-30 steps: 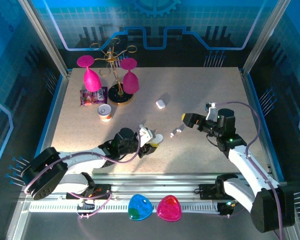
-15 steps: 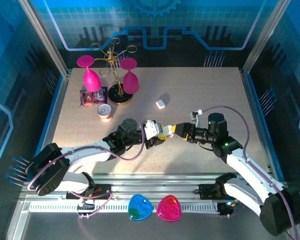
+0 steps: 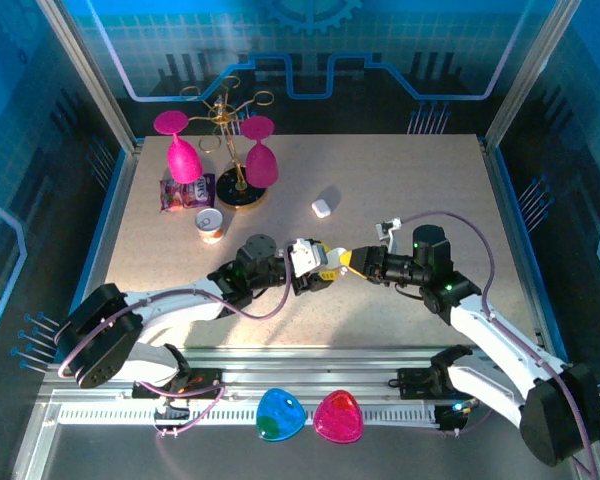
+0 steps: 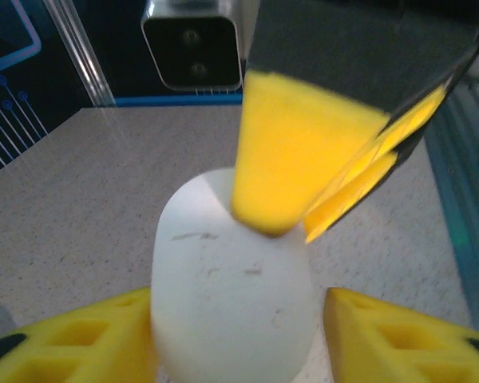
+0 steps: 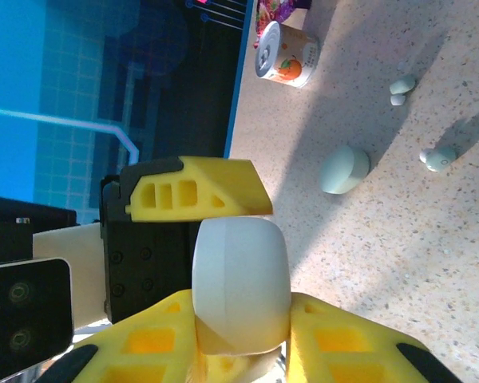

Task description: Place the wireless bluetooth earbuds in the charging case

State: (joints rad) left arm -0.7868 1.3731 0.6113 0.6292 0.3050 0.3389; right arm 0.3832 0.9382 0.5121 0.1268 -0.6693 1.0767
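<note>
My right claw is clenched on the rounded white plastic charging case. My left claw flanks it, released, with a gap beside one finger. The tiny pale stemmed earbuds lie on the speckled counter, near a mint pebble-shaped case.
</note>
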